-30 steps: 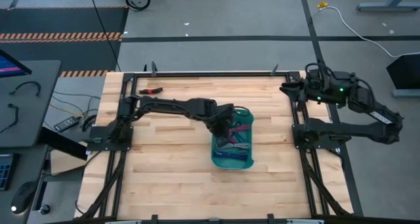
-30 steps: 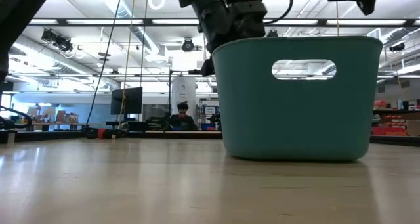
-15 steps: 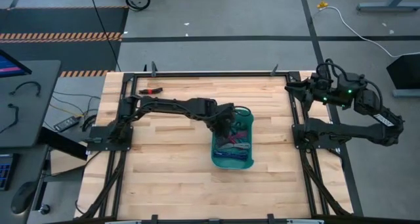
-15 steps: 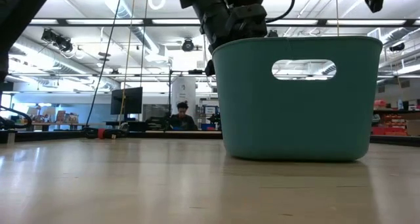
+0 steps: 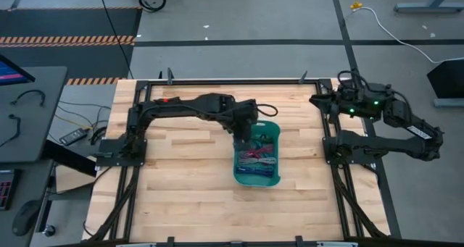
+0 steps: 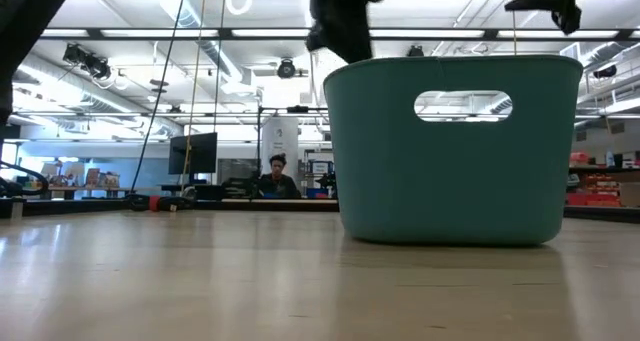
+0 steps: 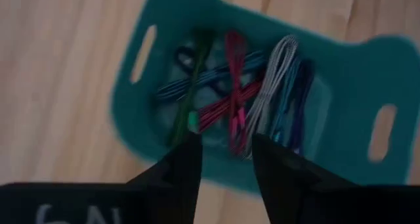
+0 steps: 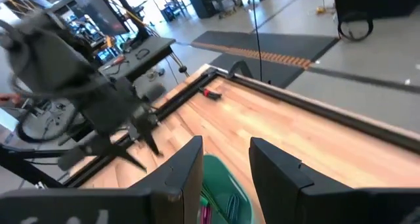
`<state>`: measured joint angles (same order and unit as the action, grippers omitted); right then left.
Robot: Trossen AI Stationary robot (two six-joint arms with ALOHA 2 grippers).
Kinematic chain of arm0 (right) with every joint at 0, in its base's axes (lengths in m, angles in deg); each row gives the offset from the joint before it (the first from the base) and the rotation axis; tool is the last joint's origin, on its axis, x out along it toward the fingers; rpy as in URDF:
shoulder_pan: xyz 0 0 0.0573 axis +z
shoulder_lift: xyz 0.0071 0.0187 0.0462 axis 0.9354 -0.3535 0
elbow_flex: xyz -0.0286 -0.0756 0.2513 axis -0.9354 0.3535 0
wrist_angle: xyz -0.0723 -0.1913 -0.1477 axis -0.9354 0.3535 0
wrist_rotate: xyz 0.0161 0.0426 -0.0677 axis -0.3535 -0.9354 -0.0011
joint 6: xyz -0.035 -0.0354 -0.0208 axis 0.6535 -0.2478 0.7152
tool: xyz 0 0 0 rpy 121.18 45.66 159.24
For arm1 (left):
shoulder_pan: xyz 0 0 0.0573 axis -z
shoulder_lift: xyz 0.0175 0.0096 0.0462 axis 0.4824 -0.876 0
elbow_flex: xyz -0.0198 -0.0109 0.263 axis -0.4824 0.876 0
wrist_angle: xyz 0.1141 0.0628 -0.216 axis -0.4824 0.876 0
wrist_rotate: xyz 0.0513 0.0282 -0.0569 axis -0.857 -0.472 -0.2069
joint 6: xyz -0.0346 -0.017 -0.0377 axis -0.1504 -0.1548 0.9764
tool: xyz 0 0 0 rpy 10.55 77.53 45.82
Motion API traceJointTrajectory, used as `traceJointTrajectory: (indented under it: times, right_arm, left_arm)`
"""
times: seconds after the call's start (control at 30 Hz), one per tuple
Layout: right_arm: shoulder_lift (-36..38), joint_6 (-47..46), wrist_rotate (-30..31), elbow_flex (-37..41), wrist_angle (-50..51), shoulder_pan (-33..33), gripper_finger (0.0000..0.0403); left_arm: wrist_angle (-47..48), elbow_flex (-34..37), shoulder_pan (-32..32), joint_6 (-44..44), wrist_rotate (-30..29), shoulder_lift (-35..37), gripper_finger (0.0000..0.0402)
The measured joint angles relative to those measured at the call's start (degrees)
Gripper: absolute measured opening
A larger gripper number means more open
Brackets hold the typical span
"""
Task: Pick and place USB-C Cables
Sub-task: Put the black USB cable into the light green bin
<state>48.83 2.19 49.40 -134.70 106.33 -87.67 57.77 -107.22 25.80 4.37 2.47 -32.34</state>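
Hidden behind the bin wall
In the low view the teal bin (image 6: 455, 151) hides its USB-C Cables (image 7: 230, 99); the left wrist view blurs them.

The USB-C Cables (image 7: 233, 99) lie heaped inside the teal bin (image 7: 131, 119) at frame centre: green, red, magenta, grey and blue strands crossing one another.

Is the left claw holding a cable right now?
No, the left claw is open and empty above the cables in the bin.
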Motion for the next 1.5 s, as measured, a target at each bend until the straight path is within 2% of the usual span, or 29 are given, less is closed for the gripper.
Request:
traceJointTrajectory:
  times: [0.13,0.3,0.47,0.53,0.63,0.8,1.0,1.2,1.5]
  right_arm:
    - [-0.05,-2.84,-0.03,3.81,-3.20,0.00,0.0129]
    - [-0.25,-6.50,-0.63,8.91,-12.23,0.02,0.0129]
    - [-2.38,-8.78,-0.68,10.53,-17.96,0.04,0.0128]
    - [-3.87,-8.90,-0.68,10.53,-19.36,0.04,0.0125]
    - [-6.19,-8.92,-0.66,10.53,-22.60,0.04,0.0120]
    - [-10.54,-8.94,-0.67,10.53,-30.55,0.04,0.0117]
    - [-15.02,-11.09,-0.68,10.53,-37.07,0.04,0.0117]
    - [-17.86,-13.39,-0.08,10.53,-40.60,1.54,0.0117]
    - [-19.89,-13.42,6.16,10.53,-45.91,6.60,0.0117]
  left_arm:
    - [2.48,5.72,-2.89,-1.17,-1.63,5.10,0.0126]
    - [2.18,21.52,-10.20,-1.08,-3.00,15.58,0.0127]
    - [3.84,37.47,-21.00,0.39,-11.62,24.31,0.0146]
    - [5.71,41.23,-26.46,1.88,-13.41,25.24,0.0155]
    - [7.07,44.88,-34.47,-0.77,-13.43,24.08,0.0172]
    - [6.12,47.47,-44.31,-7.51,-14.24,20.63,0.0204]
    - [2.77,47.94,-50.82,-16.03,-15.48,16.76,0.0239]
    - [-0.41,47.94,-53.38,-23.66,-16.25,11.77,0.0251]
    - [-6.01,47.96,-53.35,-33.67,-16.05,6.21,0.0230]
